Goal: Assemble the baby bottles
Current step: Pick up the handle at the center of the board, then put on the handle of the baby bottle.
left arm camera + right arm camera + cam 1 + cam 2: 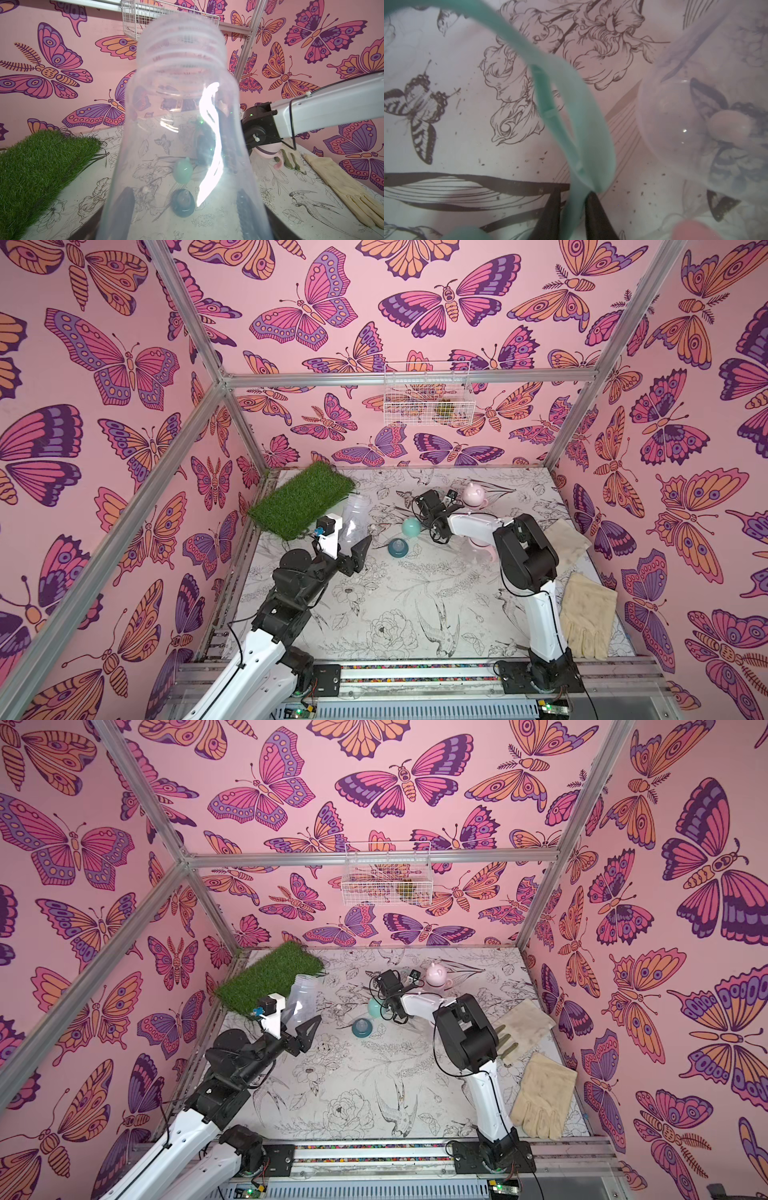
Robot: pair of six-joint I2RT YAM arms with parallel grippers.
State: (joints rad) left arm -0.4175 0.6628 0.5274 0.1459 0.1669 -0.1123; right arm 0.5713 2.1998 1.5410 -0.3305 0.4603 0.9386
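Teal first: pinches the teal handle ring [591,128] in the right gripper [572,209], fingers nearly together on the thin band, low over the surface [374,614] at about 12 o'clock, just beside the pink capped bottle [475,494]. Clamps the clear bottle [182,124] in the left gripper [185,209], part-open round the body, neck tilted up and away, at about 10 o'clock near the grass mat [299,499]. Leaves the teal domed cap [411,526] and teal nipple collar [398,547] lying near the centre, between the two arms; gloves [586,614] at 4 o'clock.

Likely step: bringing the ring to the bottle neck. To do it well, lift straight up before travelling, so as not to drag the band across the cap. Expect sag and swing from so narrow a pinch; move slowly. Turn the bottle's mouth toward 3 o'clock to meet it, square the ring's opening to the threads, then slide it down to the shoulder. Hold the left grip low on the body, clear of the neck. Release only once seated. Cannot tell whether the pinch sits on a handle loop or on the centre band.
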